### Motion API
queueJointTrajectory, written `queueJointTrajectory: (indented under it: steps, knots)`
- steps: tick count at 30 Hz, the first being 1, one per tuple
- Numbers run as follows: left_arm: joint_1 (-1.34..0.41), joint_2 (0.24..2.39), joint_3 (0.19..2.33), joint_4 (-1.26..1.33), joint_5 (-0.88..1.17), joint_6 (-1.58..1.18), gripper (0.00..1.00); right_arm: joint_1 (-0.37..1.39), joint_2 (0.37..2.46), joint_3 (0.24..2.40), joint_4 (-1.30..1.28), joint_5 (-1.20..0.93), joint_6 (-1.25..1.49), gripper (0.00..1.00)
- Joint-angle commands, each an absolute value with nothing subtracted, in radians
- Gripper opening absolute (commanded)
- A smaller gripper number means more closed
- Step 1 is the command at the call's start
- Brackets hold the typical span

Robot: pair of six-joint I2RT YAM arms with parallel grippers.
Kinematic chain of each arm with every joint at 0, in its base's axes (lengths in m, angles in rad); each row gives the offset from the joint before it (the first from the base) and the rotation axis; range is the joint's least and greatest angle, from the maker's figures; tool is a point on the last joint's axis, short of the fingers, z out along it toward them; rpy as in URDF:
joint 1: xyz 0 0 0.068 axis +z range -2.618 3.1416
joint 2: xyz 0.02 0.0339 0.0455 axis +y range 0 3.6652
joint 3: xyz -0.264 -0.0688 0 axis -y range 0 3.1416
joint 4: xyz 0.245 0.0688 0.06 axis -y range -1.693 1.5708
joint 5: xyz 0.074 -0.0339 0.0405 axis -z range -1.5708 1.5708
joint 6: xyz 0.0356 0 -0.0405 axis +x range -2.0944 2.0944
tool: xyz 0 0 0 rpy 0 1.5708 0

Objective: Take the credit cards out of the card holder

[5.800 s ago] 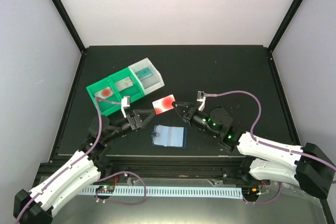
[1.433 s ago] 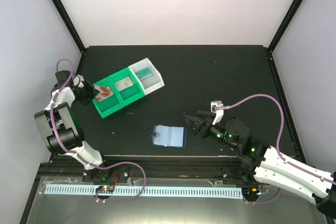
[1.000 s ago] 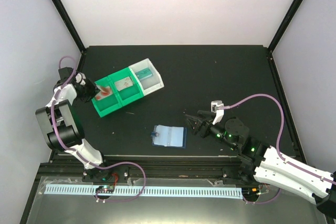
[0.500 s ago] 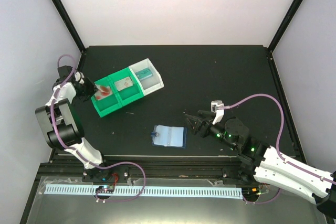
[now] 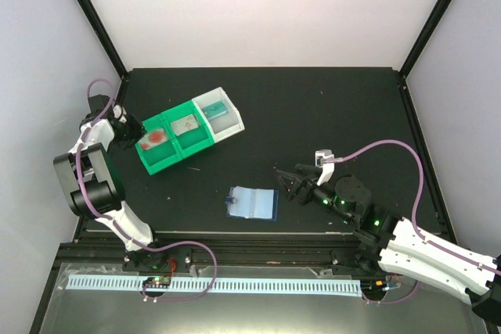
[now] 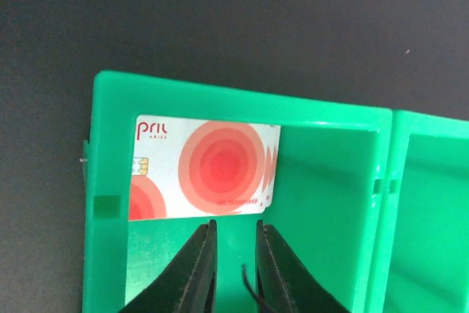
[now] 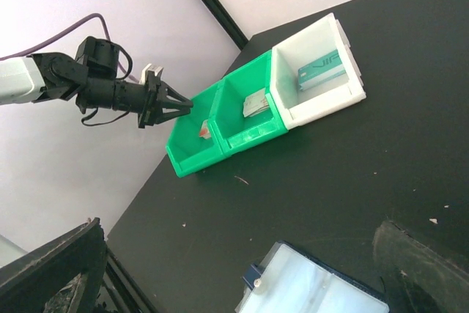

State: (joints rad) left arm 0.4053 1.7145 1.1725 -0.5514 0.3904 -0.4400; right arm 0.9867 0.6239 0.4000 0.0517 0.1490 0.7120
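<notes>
Credit cards: one with red-orange circles (image 6: 201, 177) lies flat in the end compartment of the green tray (image 6: 330, 119), against its far wall. A second pale card (image 7: 255, 102) sits in the middle compartment, and a greenish flat piece (image 7: 322, 69) in the white end bin.
Card holder: (image 5: 253, 202) flat on the worktop (image 5: 329, 115) toward the near edge, well apart from the tray. Through its pale-blue plastic I cannot tell whether a card is left inside.
Left tool: (image 6: 234, 229) poised over the end compartment, jaws only a slit apart with nothing between them. The red-patched card lies free just beyond the tips.
Right tool: (image 5: 284, 183) jaws spread wide, holding nothing, held well above the worktop, off to the right of the holder.
Step in hand: I judge this to be the drop-off of the red-patched card, with the release made.
Next move: I need to lift the left tool clear of the tray wall without nudging the card. Then I check the holder: if a card remains, one tool pins the sleeve while the other draws the card out through the open side.
</notes>
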Motion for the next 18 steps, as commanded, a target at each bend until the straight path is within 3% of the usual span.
queueJointTrajectory:
  steps: [1,4,18]
  knots:
    - [0.397,1.725,1.23,-0.573,0.365,-0.434,0.18,0.985,0.618,0.416,0.048,0.171,0.707,1.0]
    - [0.395,1.707,1.222,-0.575,0.368,-0.438,0.23,0.985,0.611,0.416,0.035,0.179,0.711,1.0]
    - [0.365,1.38,1.079,-0.608,0.492,-0.422,0.81,0.985,0.582,0.437,-0.076,0.231,0.756,1.0]
